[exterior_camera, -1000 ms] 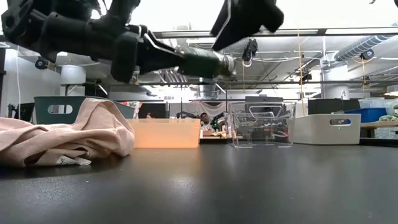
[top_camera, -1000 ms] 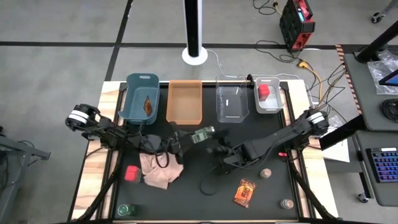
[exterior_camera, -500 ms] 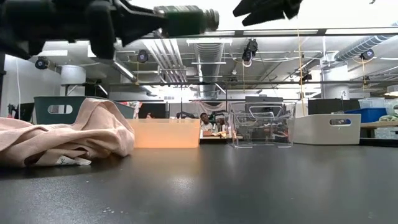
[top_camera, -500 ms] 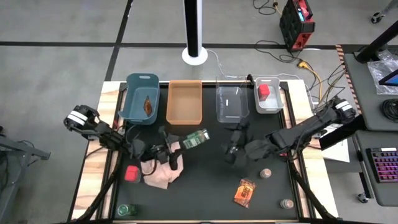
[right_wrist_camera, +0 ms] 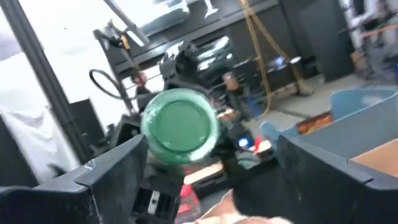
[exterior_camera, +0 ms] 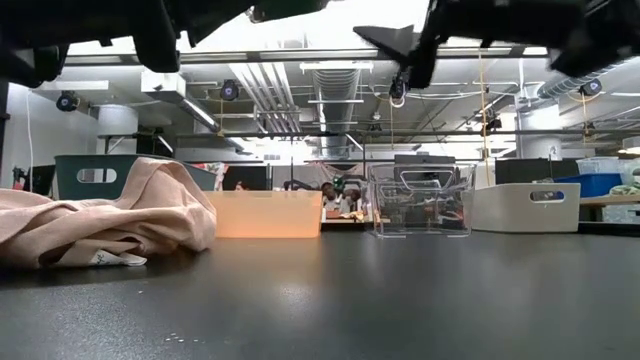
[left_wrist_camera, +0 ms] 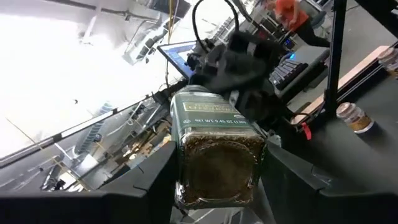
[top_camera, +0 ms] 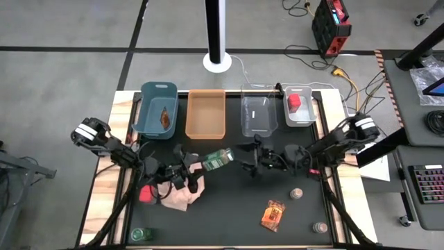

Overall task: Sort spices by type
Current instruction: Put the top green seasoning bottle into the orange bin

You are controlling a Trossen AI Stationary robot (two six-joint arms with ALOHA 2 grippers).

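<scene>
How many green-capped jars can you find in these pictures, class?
2. One green-capped jar is held in the left gripper above the table's middle; another stands at the near left corner. The pink cloth could hide more.

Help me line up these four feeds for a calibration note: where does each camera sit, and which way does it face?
High view: overhead, facing straight down on the table; both arms show, the left gripper holding a green-capped jar.
Low view: at tabletop height, facing level past the pink cloth and bins; arms cross the top.
Left wrist view: on the left arm, facing along the held jar toward the right arm.
Right wrist view: on the right arm, facing the jar's green cap; its own open fingers frame it.
Both wrist views share that jar, seen from opposite ends.
</scene>
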